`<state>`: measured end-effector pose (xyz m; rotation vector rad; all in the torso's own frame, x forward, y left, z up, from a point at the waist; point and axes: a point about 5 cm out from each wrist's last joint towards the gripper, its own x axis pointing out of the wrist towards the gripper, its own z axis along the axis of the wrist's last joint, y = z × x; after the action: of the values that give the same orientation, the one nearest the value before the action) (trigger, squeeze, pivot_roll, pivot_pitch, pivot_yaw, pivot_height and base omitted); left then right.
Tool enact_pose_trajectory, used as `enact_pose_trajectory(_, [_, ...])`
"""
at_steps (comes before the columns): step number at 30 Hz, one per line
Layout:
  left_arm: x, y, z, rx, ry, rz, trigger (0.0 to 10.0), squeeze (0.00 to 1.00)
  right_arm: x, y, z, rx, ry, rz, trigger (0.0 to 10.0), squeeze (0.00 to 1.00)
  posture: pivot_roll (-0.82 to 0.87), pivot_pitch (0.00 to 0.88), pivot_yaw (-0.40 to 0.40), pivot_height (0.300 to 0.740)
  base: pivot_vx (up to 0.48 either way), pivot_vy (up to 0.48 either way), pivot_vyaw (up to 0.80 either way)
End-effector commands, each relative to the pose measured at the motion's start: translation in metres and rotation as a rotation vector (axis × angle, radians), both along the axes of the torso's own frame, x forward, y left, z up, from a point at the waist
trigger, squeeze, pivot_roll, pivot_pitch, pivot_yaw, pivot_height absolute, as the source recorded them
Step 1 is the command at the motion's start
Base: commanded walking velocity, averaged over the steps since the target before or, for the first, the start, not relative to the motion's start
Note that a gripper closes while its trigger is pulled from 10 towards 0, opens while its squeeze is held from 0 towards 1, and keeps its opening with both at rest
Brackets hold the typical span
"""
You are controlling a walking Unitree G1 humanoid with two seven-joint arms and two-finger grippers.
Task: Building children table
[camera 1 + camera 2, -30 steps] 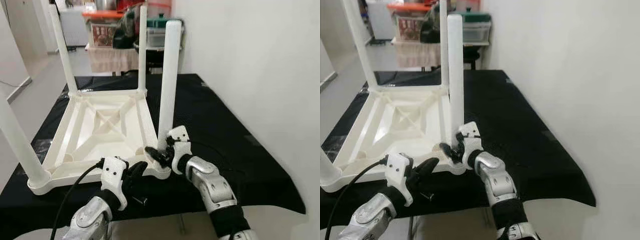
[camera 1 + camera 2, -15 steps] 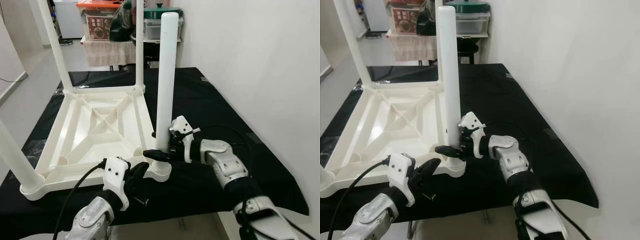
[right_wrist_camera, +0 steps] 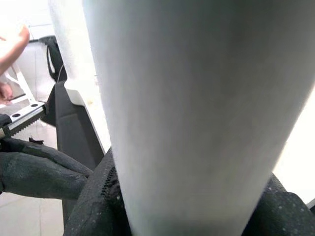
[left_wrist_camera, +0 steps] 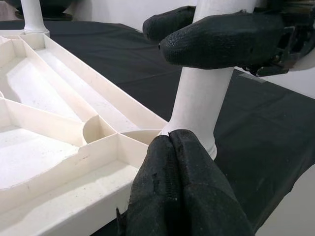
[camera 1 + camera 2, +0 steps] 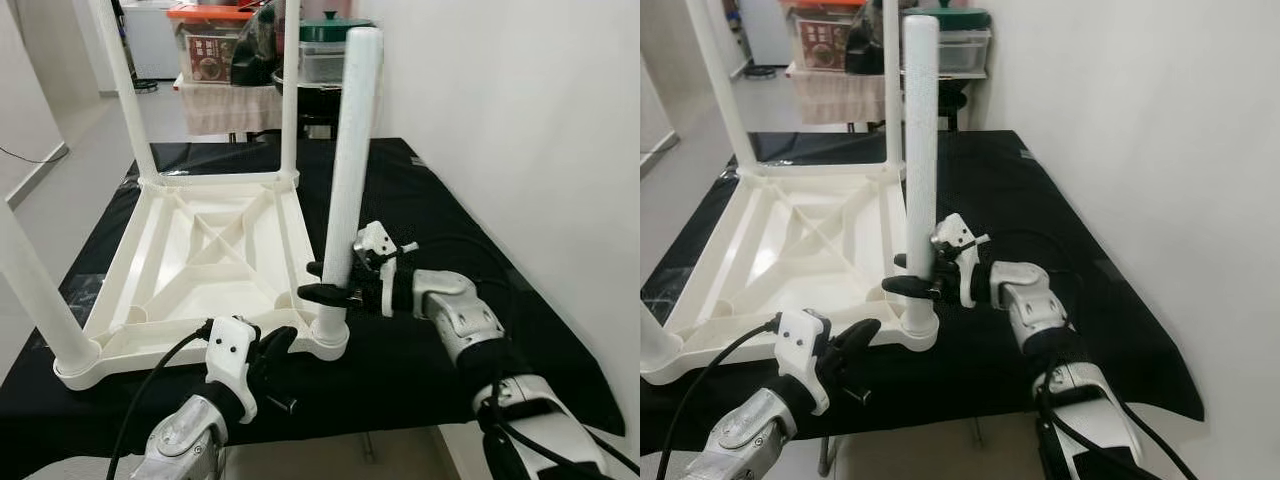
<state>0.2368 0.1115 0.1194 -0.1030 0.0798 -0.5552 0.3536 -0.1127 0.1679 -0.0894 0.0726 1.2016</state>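
I'm seating the fourth leg (image 5: 350,170) into the near right corner socket (image 5: 328,338) of the upturned white children's table (image 5: 205,260), which lies top-down on the black-draped counter (image 5: 440,230). The other three legs already stand in their corners.

My right claw (image 5: 322,282) is clenched around the leg low down, one finger on each side, just above the socket. My left claw (image 5: 268,350) has its fingers pressed together, holding nothing, tips resting against the table's rim at that same corner; I judge it is there to brace the frame.

The leg leans slightly, so I don't think it is fully home. Next, I'd say, comes straightening it and pressing or twisting it down while the left claw steadies the corner, then letting go only once it stands by itself.

Storage boxes (image 5: 215,50) sit on a shelf behind; one carries a printed label, too small to read.
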Motion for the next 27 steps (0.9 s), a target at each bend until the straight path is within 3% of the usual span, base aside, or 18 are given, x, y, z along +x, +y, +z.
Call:
enact_pose_trajectory(1, [-0.001, 0.002, -0.003, 0.008, 0.007, 0.002, 10.0, 0.0, -0.007, 0.003, -0.014, 0.006, 0.024, -0.022, 0.0, 0.0, 0.01, 0.0, -0.055, 0.74, 0.0, 0.0, 0.0])
enact_pose_trajectory(4, [-0.001, 0.003, -0.004, 0.008, 0.008, 0.002, 10.0, 0.0, -0.012, 0.011, -0.026, -0.003, 0.033, -0.141, 0.0, 0.0, 0.0, 0.0, -0.058, 0.74, 0.0, 0.0, 0.0])
enact_pose_trajectory(5, [-0.001, 0.004, -0.004, 0.01, 0.008, 0.002, 10.0, 0.0, -0.018, 0.026, -0.033, 0.149, 0.113, -0.415, 0.0, 0.0, 0.0, 0.0, -0.065, 0.74, 0.0, 0.0, 0.0])
enact_pose_trajectory(6, [-0.001, 0.004, -0.004, 0.01, 0.008, 0.002, 10.0, 0.0, -0.018, 0.026, -0.033, 0.149, 0.113, -0.415, 0.0, 0.0, 0.0, 0.0, -0.065, 0.74, 0.0, 0.0, 0.0])
enact_pose_trajectory(7, [0.0, 0.005, -0.004, 0.01, 0.008, 0.003, 10.0, 0.0, -0.035, 0.043, -0.042, 0.123, 0.122, -0.501, 0.0, 0.0, -0.01, 0.0, -0.059, 0.74, 0.0, 0.0, 0.0])
enact_pose_trajectory(8, [0.0, 0.006, -0.004, 0.011, 0.008, 0.002, 10.0, 0.0, -0.045, 0.057, -0.031, 0.014, -0.056, -0.483, 0.0, 0.0, -0.01, 0.0, -0.053, 0.74, 0.0, 0.0, 0.0])
enact_pose_trajectory(9, [0.001, 0.006, -0.005, 0.013, 0.01, 0.0, 10.0, 0.0, -0.05, 0.064, -0.02, -0.011, -0.187, -0.439, 0.0, 0.0, -0.04, 0.0, -0.033, 0.74, 0.0, 0.0, 0.0])
enact_pose_trajectory(11, [0.001, 0.006, -0.006, 0.013, 0.011, 0.001, 10.0, 0.0, -0.048, 0.065, -0.019, -0.019, -0.198, -0.393, 0.0, 0.0, -0.04, 0.0, -0.033, 0.74, 0.0, 0.0, 0.0])
enact_pose_trajectory(13, [0.003, 0.004, -0.005, 0.01, 0.009, -0.007, 10.0, 0.0, -0.032, 0.047, -0.036, 0.02, -0.001, -0.505, 0.0, 0.0, 0.0, 0.0, -0.056, 0.74, 0.0, 0.0, 0.0])
enact_pose_trajectory(17, [0.003, 0.004, -0.004, 0.011, 0.005, -0.005, 10.0, 0.0, -0.032, 0.049, -0.039, 0.023, 0.034, -0.486, 0.0, 0.0, -0.02, 0.0, -0.039, 0.74, 0.0, 0.0, 0.0])
enact_pose_trajectory(18, [0.004, 0.004, -0.004, 0.01, 0.004, 0.0, 10.0, 0.0, -0.033, 0.05, -0.036, 0.037, 0.023, -0.465, 10.0, 0.0, -0.01, 0.0, -0.043, 0.74, 0.0, 0.0, 0.0])
enact_pose_trajectory(19, [0.004, 0.004, -0.004, 0.01, 0.004, 0.0, 10.0, 0.0, -0.033, 0.05, -0.036, 0.037, 0.023, -0.465, 10.0, 0.0, -0.01, 0.0, -0.043, 0.74, 0.0, 0.0, 0.0])
enact_pose_trajectory(20, [0.003, 0.004, -0.003, 0.009, 0.003, 0.004, 10.0, 0.0, -0.034, 0.05, -0.034, 0.059, 0.046, -0.452, 10.0, 0.92, -0.02, 0.0, -0.041, 0.74, 0.0, 0.0, 0.0])
enact_pose_trajectory(22, [0.003, 0.003, -0.003, 0.008, 0.002, 0.005, 10.0, 0.0, -0.033, 0.048, -0.033, 0.076, 0.067, -0.45, 10.0, 0.92, -0.02, 0.0, -0.041, 0.74, 0.0, 0.0, 0.0])
enact_pose_trajectory(23, [0.004, 0.003, -0.003, 0.007, 0.003, 0.003, 10.0, 0.0, -0.035, 0.049, -0.03, 0.1, 0.094, -0.442, 10.0, 1.0, -0.02, 0.0, -0.039, 0.74, 0.0, 0.0, 0.0])
enact_pose_trajectory(27, [0.004, 0.003, -0.003, 0.005, 0.005, -0.004, 10.0, 0.0, -0.031, 0.047, -0.015, 0.106, 0.056, -0.404, 10.0, 1.0, -0.02, 0.0, -0.035, 0.74, 0.0, 0.0, 0.0])
